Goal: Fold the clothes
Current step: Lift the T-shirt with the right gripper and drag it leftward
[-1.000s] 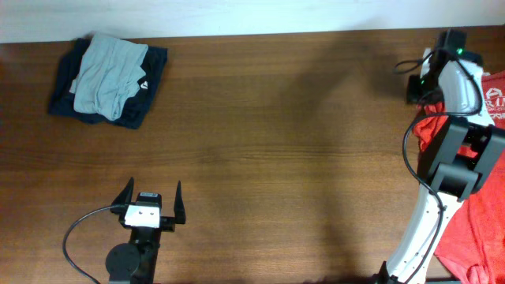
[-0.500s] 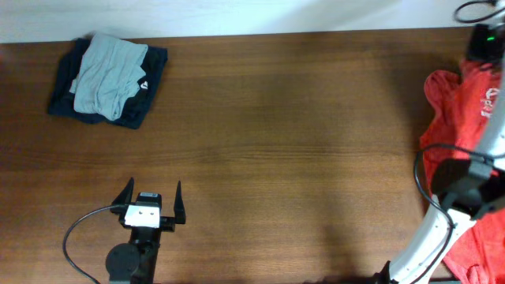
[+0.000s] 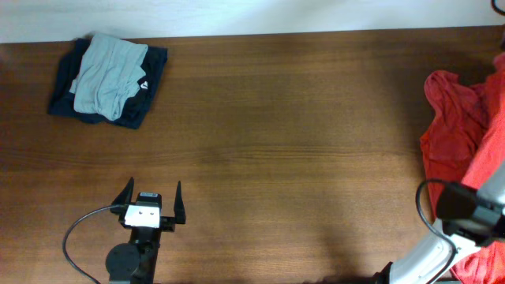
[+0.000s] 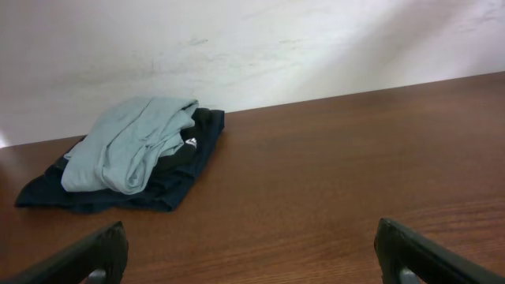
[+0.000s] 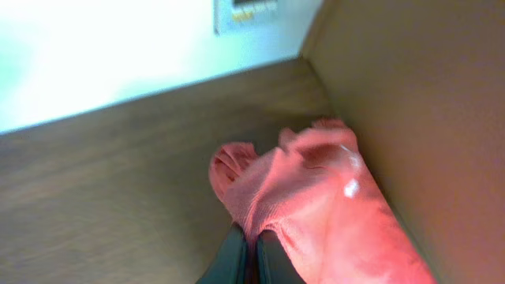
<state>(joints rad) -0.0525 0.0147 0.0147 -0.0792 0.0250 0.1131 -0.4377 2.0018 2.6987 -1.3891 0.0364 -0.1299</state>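
An orange-red T-shirt [image 3: 456, 118] lies bunched at the table's right edge and rises up out of the overhead view. In the right wrist view, my right gripper [image 5: 254, 238] is shut on a pinched fold of this T-shirt [image 5: 316, 197], which hangs away from the jaws with a small white mark showing. The gripper itself is outside the overhead view; only the arm's lower part [image 3: 465, 209] shows there. My left gripper [image 3: 150, 199] rests near the front left of the table, wide open and empty, far from the T-shirt. Its fingertips [image 4: 102, 248] frame bare wood.
A folded pile of dark blue and grey clothes [image 3: 106, 79] sits at the table's far left corner, also seen ahead of the left gripper as the pile [image 4: 134, 154]. A pale wall [image 4: 252, 47] runs behind the brown table [image 3: 276, 142].
My right arm has swung up and to the right, out of the overhead view, pulling the orange-red T-shirt up with it. The left arm has not moved.
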